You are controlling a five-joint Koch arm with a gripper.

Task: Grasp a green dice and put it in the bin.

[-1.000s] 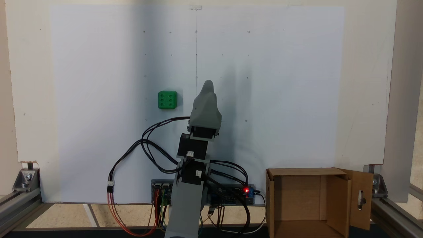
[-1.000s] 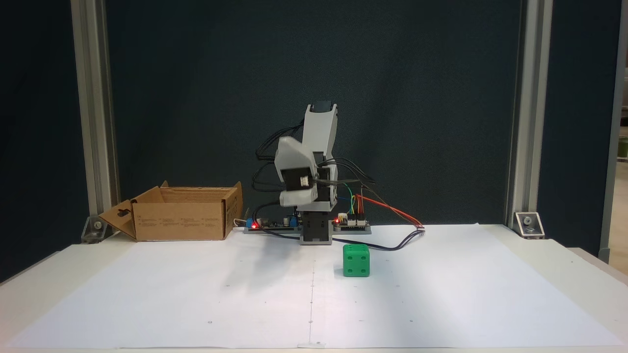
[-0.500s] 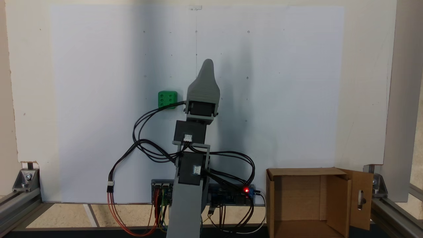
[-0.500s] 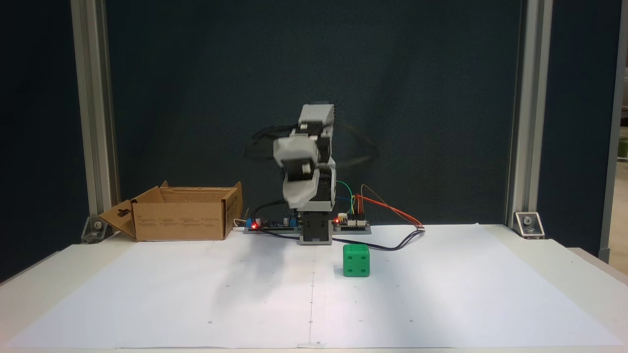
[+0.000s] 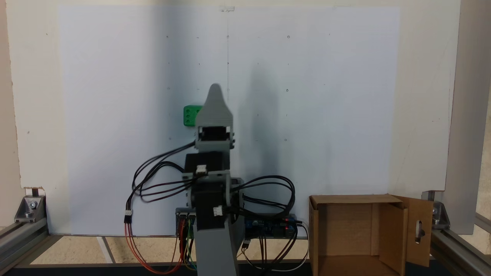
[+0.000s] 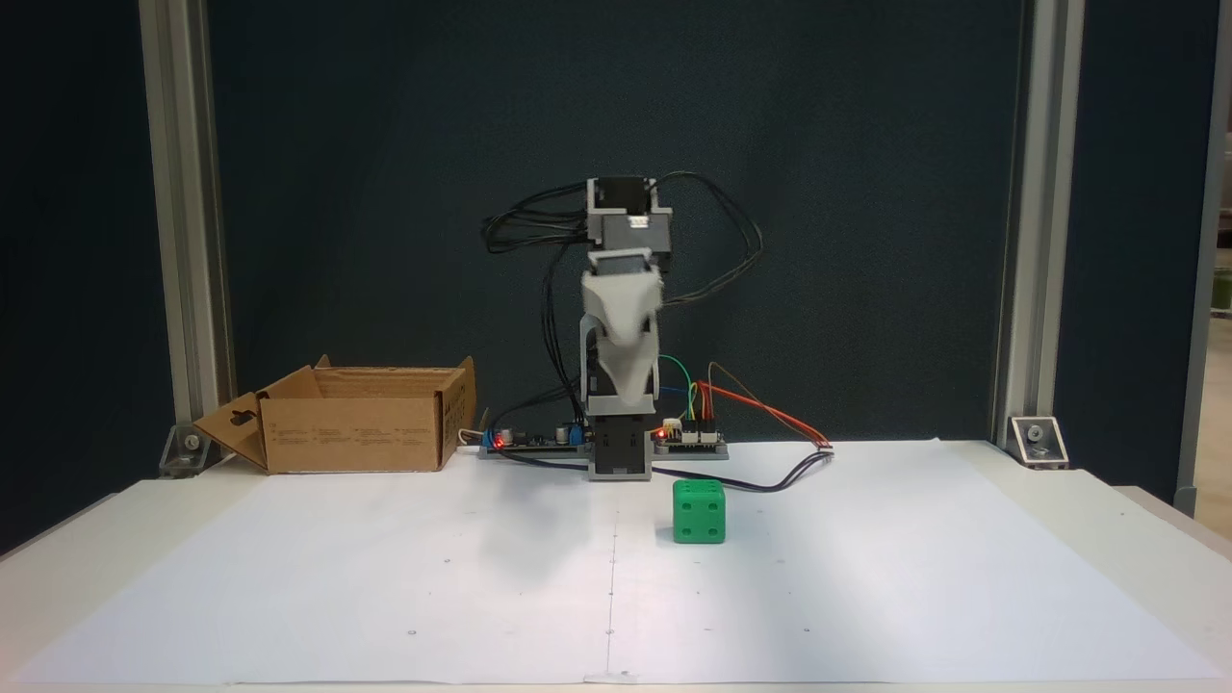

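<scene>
Second fixed view: gripper (image 6: 630,390) hangs raised at frame centre, presumably approaching the green dice (image 6: 699,512) resting on the bench (image 6: 866,577) paper below-right; jaws' state cannot be told; bin (image 6: 351,433) waits mid-left.

In a fixed view, the grey hand (image 5: 215,89) covers the right part of the green dice (image 5: 190,115), so just some of its dots show. The two jaws of the hand sit one behind the other in both fixed views, so nobody can tell if they are apart or together. The bottom of the bin (image 5: 345,230) is cut off by the lower edge. The bottom of the arm (image 5: 213,245) is cut off there too
</scene>
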